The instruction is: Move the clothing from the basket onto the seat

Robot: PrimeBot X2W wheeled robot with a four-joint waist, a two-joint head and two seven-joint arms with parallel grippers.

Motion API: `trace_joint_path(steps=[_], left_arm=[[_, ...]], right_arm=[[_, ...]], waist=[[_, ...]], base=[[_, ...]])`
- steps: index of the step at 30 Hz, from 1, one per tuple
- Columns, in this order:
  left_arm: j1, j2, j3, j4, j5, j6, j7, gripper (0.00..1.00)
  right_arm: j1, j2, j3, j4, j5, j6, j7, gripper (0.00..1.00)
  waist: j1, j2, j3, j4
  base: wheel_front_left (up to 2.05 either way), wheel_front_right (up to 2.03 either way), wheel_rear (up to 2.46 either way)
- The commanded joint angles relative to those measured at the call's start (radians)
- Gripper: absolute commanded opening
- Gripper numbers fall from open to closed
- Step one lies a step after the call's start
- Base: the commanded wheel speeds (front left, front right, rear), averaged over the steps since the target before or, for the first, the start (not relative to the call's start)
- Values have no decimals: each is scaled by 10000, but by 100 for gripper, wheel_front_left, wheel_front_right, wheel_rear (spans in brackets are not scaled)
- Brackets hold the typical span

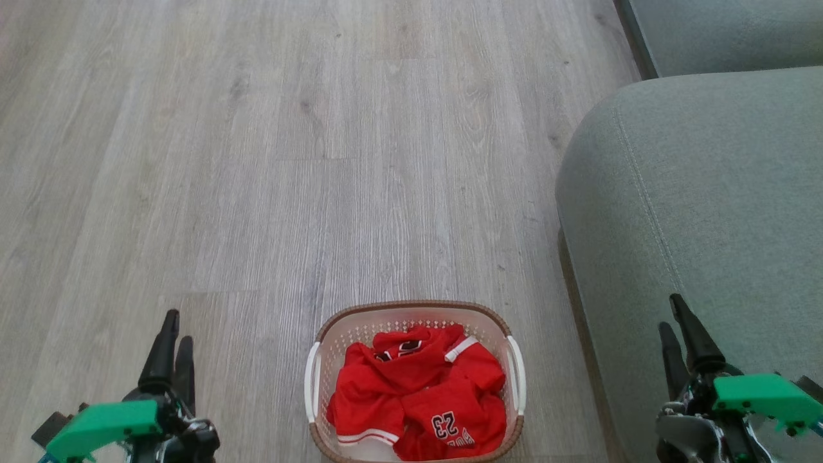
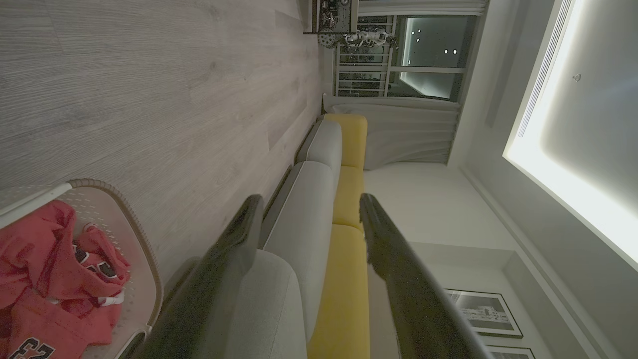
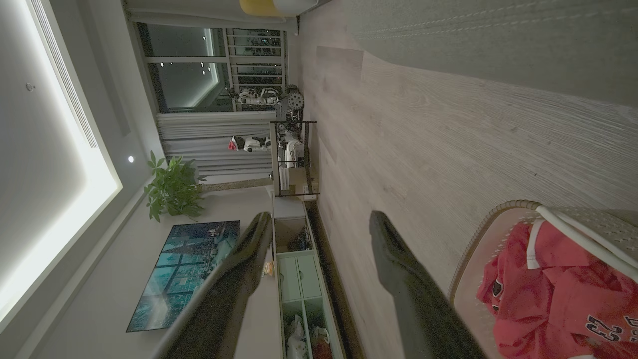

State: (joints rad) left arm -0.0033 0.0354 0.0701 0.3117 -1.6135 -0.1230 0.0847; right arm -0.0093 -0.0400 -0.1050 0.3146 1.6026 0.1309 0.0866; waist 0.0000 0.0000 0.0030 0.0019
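Flanking the basket (image 1: 411, 307), left gripper (image 1: 179, 329) and right gripper (image 1: 669, 314) hang with fingers spread, both empty, likely staged for a reach. Clothing (image 1: 418, 392) lies crumpled inside the basket: slick red fabric, white trim, "23" showing. Basket oval, perforated plastic, woven-look brown rim, on the wood-grain floor (image 1: 257, 161). Seat (image 1: 707, 193) just beside it: rounded grey-green fabric, stitched seam.

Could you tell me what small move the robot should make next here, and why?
Probably lower the open, empty right gripper toward the clothing, all heaped in the basket, untouched; the seat lies on that side. The left gripper is open too, clear of it.
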Motion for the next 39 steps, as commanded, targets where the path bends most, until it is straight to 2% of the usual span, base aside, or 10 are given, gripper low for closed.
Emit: trace_joint_path(steps=[1, 11, 21, 30, 39], left_arm=[[-443, 90, -22, -416, 14, 8, -59, 100], [-445, 155, -130, -755, 345, 13, -359, 100], [-474, 196, -301, -1071, 1377, 5, -702, 100], [-482, 221, -414, -1306, 2764, -13, -967, 100], [-511, 306, -509, -1566, 4663, -24, -1230, 100]], right_arm=[[-384, -73, 57, -432, 19, 0, -78, 100], [-404, -76, 210, -753, -268, 0, -374, 100], [-444, -79, 406, -1163, -1107, 0, -699, 100], [-484, -81, 585, -1487, -2162, -1, -964, 100], [-525, -109, 906, -1680, -3873, -1, -1229, 100]], waist=[[0, 0, 0, 2], [0, 0, 6, 7], [0, 0, 14, -16], [0, 0, 48, -16], [0, 0, 108, -3]], base=[[0, 0, 0], [0, 0, 0], [0, 0, 0], [0, 0, 0], [0, 0, 0]])
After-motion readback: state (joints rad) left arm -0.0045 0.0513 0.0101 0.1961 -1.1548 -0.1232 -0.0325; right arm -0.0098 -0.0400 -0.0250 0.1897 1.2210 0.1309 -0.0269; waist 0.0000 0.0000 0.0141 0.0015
